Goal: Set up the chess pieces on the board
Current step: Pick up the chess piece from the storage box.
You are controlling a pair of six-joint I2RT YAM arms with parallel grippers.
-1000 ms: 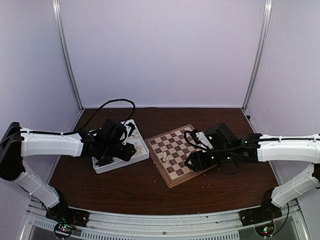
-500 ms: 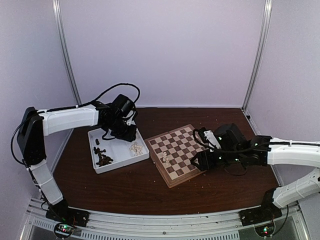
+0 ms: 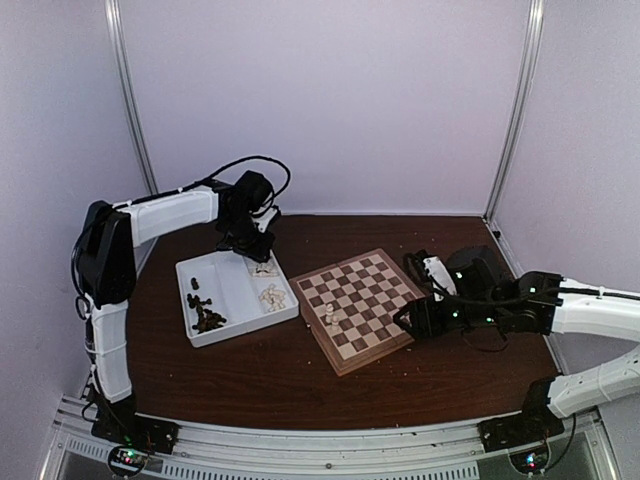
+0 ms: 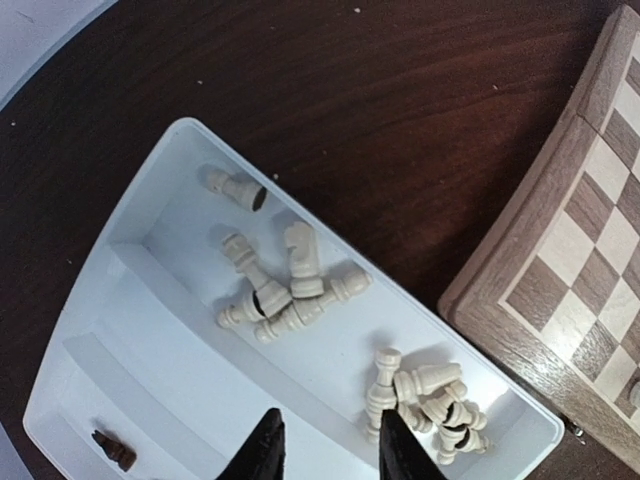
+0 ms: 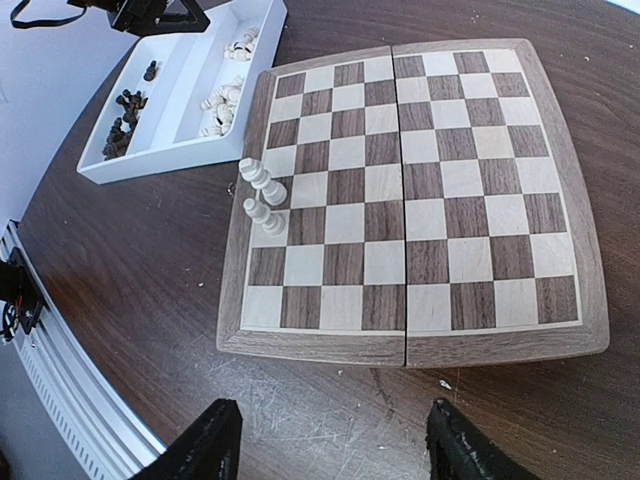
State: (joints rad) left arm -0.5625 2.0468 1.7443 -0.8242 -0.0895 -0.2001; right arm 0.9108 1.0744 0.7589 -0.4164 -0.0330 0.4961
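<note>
Item: board (image 5: 420, 200), lying at an angle on the dark table (image 3: 250, 385), just beside a white tray (image 3: 232, 288). Set-up is judged barely begun. Placed: a small group of placed cream pieces (image 5: 263, 196) is seen on the squares along the board edge nearest the tray. Their exact count, and whether all are upright, cannot be told. Every other square is shown bare, and no dark figure is seen on the board. Unplaced, cream: loose cream pieces (image 4: 290, 290) are lying on their sides in small heaps on the side of the tray nearer the board, with one figure apart from the rest. Unplaced, dark: dark pieces (image 3: 207, 318) are heaped on the side of the tray away from the board. Left to do, as judged: nearly both full sets are to be carried across and stood in their ranks. Left gripper (image 4: 331, 452): held above the cream end of the tray, fingers a little apart, with nothing seen between them. Right gripper (image 5: 336, 448): held over the table just off the board's edge, jaws spread wide, with nothing carried.
</note>
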